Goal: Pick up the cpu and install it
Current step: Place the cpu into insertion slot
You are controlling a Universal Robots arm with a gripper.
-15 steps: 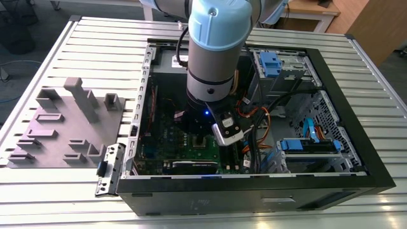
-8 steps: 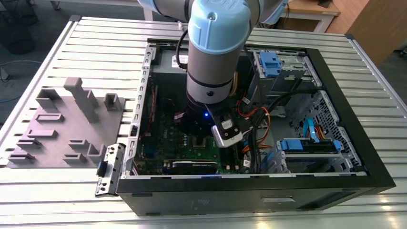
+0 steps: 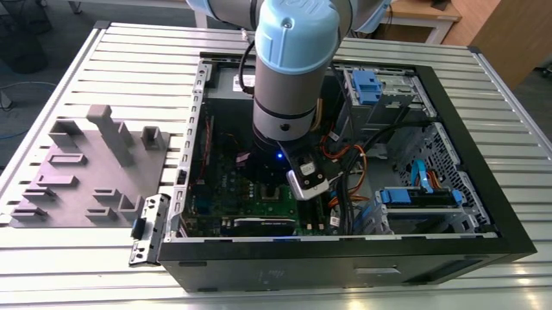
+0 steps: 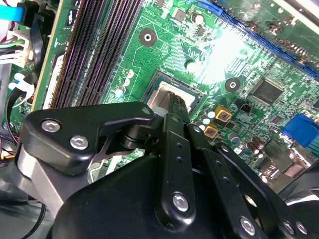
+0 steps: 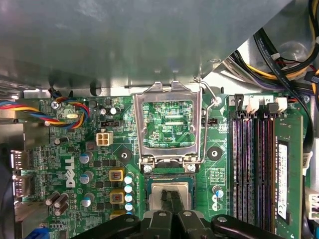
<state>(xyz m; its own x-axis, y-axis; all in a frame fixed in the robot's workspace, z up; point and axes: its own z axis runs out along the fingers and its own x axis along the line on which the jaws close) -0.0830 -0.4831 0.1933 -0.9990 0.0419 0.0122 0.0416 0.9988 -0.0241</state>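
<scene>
Even room light covers the desk (image 3: 103, 258), with pale glints along its near edge, while the computer case (image 3: 345, 268) is shadowed inside. In the second wrist view white glare washes out part of the motherboard (image 4: 224, 50) beyond the dark, shaded claw (image 4: 174, 107).

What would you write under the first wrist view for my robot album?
Gripper over the silver cpu sitting in its socket, metal frame flipped open.
</scene>
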